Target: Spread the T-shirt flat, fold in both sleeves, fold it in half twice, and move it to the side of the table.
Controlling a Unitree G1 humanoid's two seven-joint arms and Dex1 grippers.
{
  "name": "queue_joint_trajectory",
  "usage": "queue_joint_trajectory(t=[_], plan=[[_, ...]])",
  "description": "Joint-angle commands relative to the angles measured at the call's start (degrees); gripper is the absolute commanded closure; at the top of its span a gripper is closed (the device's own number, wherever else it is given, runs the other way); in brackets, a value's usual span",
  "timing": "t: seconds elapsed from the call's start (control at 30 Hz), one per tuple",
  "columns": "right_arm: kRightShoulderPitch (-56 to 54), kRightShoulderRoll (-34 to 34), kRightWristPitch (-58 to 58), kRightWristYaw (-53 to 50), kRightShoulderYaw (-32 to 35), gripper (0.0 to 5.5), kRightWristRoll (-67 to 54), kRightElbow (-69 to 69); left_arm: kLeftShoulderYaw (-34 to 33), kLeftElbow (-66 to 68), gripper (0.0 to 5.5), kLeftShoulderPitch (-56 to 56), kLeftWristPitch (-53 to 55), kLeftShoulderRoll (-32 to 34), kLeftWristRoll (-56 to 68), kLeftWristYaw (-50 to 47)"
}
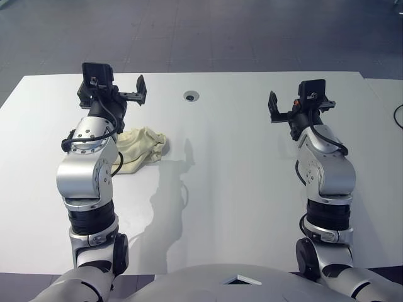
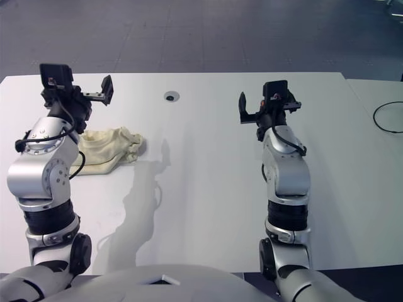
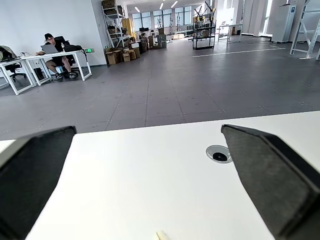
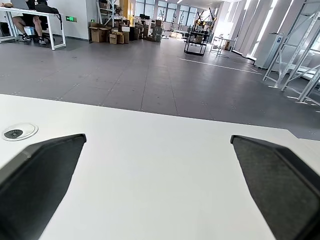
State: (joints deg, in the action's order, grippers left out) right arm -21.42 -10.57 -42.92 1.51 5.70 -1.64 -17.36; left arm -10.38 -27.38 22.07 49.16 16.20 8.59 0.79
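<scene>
- Head view: a crumpled cream T-shirt [image 1: 141,148] is seen bunched in a heap on the white table [image 1: 252,182], on the robot's left half, partly hidden behind the left forearm.
- The shirt is not spread; no sleeve can be told apart in the bundle.
- The left gripper [image 1: 112,94] is held above the table just beyond the shirt, apart from it, with its fingers spread wide and nothing between them.
- The right gripper [image 1: 301,106] is raised over the right half of the table, well apart from the shirt, also spread open and empty.
- A round cable port [image 1: 191,95] is set in the table near the far edge, between the two grippers and nearer the left one.
- Left wrist view: the two dark fingers [image 3: 35,175] are shown far apart, with bare tabletop between them and the port [image 3: 219,153] near one of them.
- Right wrist view: both fingers [image 4: 280,180] are likewise parted widely over bare table, nothing being gripped; the port [image 4: 17,132] is seen off to one side.
</scene>
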Motion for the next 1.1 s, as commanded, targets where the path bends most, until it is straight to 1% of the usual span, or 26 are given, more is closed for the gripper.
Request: queue_joint_trajectory(t=[0.03,0.53,0.77,1.0,1.1], plan=[[-0.1,-0.1,0.0,0.2,-0.1,0.12,0.0,0.5,-0.1,0.4,0.10,-0.5,-0.2,-0.2,-0.5,0.0],[0.3,-0.1,0.2,0.0,0.0,0.12,0.2,0.3,-1.0,1.6,0.10,-1.7,-0.8,0.4,-0.5,0.4],[1.1,0.3,0.0,-0.4,-0.2,0.12,0.4,-0.5,-4.1,11.1,0.10,-6.6,-6.9,6.6,-1.1,5.5],[0.9,0.4,0.0,-0.3,-0.5,0.12,0.4,-0.4,-2.6,23.6,0.10,-10.3,-13.2,7.4,-0.2,11.5],[0.3,0.3,0.2,-0.1,-0.6,0.12,0.3,0.1,-1.4,26.0,0.10,-11.3,-15.8,8.3,-1.7,12.4]])
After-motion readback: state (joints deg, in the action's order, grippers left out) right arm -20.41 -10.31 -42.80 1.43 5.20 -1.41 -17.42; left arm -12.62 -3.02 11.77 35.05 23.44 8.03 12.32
